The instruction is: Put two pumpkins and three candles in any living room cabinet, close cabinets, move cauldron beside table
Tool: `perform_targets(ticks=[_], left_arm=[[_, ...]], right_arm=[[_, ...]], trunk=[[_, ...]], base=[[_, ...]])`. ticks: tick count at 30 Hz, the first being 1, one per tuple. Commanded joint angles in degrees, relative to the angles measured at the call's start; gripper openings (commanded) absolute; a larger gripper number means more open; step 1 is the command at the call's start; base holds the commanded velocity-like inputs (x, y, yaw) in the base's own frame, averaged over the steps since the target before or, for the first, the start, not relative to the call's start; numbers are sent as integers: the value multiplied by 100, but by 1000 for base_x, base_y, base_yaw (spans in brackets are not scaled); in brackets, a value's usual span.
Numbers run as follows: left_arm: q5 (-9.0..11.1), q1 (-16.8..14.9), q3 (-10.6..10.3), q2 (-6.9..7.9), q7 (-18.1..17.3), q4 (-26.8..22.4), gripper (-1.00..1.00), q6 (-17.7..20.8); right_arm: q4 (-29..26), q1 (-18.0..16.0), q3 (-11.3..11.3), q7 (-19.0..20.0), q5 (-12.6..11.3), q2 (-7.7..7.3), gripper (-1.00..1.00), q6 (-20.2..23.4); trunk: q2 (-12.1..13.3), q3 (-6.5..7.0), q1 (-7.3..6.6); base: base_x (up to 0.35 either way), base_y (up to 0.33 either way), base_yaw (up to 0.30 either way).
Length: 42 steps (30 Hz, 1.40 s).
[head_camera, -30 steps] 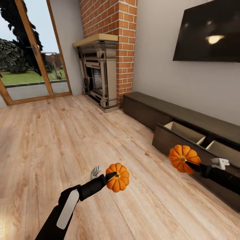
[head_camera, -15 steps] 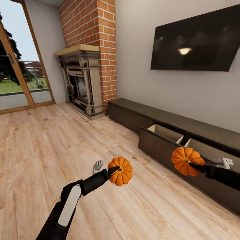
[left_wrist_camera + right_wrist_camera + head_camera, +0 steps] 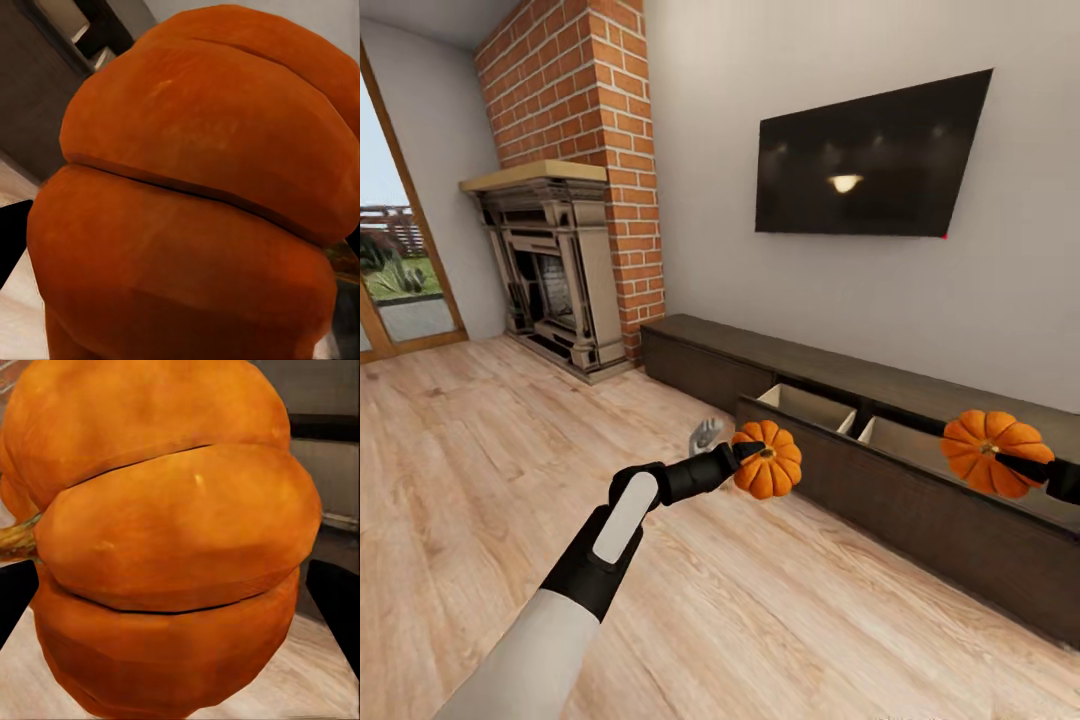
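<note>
There is no lettering or maker's mark anywhere I can make out: the wall-mounted television (image 3: 870, 160) is a blank black panel with a lamp reflected in it and a tiny red dot at its lower right corner.

The left gripper (image 3: 752, 455) has its jaws clamped on a pumpkin (image 3: 767, 459), held out above the wooden floor (image 3: 480, 460) just in front of the cabinet (image 3: 920, 500). This pumpkin is small, round and bright orange, cut into deep ribs, with a small brownish stem spot at the centre facing outward. From the left wrist camera its ribbed skin (image 3: 195, 195) looms close, smooth and slightly glossy, with dark grooves between the lobes.

The right gripper (image 3: 1028, 462) comes in from the right edge and holds the second pumpkin (image 3: 995, 452), its jaws closed on it, over the cabinet's pulled-out drawer. It looks the same as the first: orange, ribbed, with a pale stem centre. In the right wrist camera (image 3: 172, 540) a bit of tan stem shows at one side, and the dark fingers (image 3: 337, 600) flank it.

The cabinet is long, low and dark brown, standing against the wall under the television; one wide drawer front stands open, showing pale wood compartments (image 3: 810, 405) inside. A brick chimney (image 3: 575, 110) and fireplace (image 3: 550, 270) stand beyond it.
</note>
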Motion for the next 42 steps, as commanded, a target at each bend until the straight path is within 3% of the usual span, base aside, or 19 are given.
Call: perform_targets(ticks=[1, 10, 14, 19, 23, 32, 37, 42], left_arm=[[43, 15, -17, 5, -9, 6, -100, -11], [53, 127, -43, 44, -6, 38, -100, -111], [126, -229, 5, 54, -2, 355, -100, -92], [169, -193, 16, 104, -1, 629, -100, -141], [166, -147, 5, 131, -2, 681, -100, -147], [172, -135, 6, 147, -2, 698, -100, -147], [184, -134, 18, 149, -10, 699, -100, -141], [184, -127, 20, 153, -11, 699, -100, -141]], right_arm=[[1, -11, 3, 23, -49, 11, -100, 41], [33, -9, 17, -29, -41, 44, -100, 41], [221, -9, 146, -43, -24, 58, -100, 41], [278, -8, 946, -38, -19, 135, -100, 41], [308, -8, 1149, -27, -10, 141, -100, 41], [306, -8, 1205, -22, -2, 144, -100, 41], [13, 6, 1214, -76, 48, 151, -100, 41], [-27, 10, 1191, -71, 59, 143, -100, 41]], trunk=[[-1, 15, -4], [11, 177, -27], [16, 250, -37], [23, 338, -50], [28, 396, -61], [40, 519, -84], [47, 618, -97], [235, 676, -200]], base=[[0, 0, -294], [0, 0, -274], [0, 0, -271], [0, 0, -258], [0, 0, -158], [0, 0, -95], [0, 0, -18], [0, 0, -1]])
